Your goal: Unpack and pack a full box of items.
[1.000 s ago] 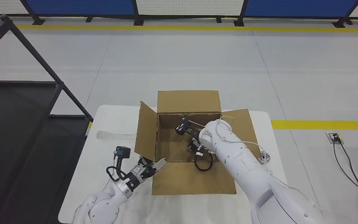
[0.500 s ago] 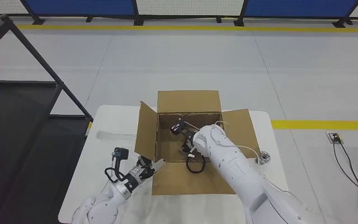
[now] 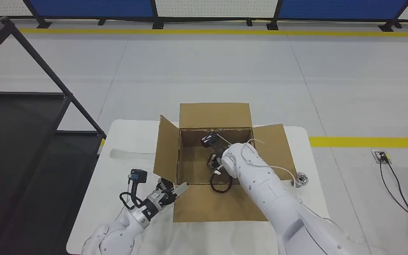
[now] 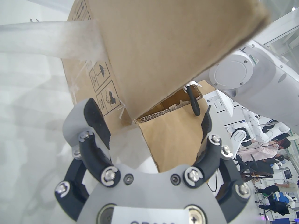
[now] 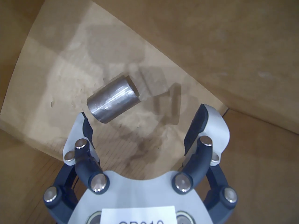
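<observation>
Right gripper [image 5: 144, 120], spread wide and holding nothing, has slid a bit sideways inside the cardboard box [image 3: 213, 115] and now hangs right by the little metal cylinder [image 5: 113, 99] lying on the box floor, so a grab probably comes next.

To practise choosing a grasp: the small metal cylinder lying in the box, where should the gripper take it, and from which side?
Grip the metal cylinder across its curved sides at mid-length, coming down from above. It lies on its side on the box floor, and the box walls likely block a sideways approach.
</observation>
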### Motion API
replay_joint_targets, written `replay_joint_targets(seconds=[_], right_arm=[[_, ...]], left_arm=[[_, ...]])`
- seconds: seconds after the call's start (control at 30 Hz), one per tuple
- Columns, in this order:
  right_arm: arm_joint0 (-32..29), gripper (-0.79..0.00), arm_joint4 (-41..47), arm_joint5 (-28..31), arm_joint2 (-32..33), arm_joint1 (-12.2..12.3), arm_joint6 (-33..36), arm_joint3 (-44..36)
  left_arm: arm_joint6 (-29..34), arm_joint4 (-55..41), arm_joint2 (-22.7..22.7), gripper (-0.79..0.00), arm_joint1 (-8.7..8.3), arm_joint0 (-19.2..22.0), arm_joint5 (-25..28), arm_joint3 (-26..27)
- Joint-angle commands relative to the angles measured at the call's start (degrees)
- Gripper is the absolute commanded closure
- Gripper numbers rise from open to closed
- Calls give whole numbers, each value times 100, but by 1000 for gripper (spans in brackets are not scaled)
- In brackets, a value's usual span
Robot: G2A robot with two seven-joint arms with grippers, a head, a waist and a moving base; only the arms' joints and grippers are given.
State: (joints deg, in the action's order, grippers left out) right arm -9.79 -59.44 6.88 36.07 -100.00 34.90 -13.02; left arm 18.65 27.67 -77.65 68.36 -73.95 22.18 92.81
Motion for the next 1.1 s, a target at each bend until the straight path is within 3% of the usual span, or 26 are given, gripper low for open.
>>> replay_joint_targets(seconds=[0.0,0.2,0.43,0.7,1.07], right_arm=[[4,-785,-31,-119,7,4,9,17],[23,-785,-147,-488,22,18,145,43],[101,-785,106,-145,222,99,169,-39],[-79,-785,366,-1032,377,28,194,-382],[-212,-785,-310,-2279,16,-282,385,-401]], left_arm=[[-4,4,-2,-785,-2,-3,7,1],[15,4,-8,-785,-10,-7,14,15],[49,22,23,-785,-14,24,11,9],[34,11,69,-785,-10,87,-23,-31],[32,-46,41,-785,-20,86,-49,-40]])
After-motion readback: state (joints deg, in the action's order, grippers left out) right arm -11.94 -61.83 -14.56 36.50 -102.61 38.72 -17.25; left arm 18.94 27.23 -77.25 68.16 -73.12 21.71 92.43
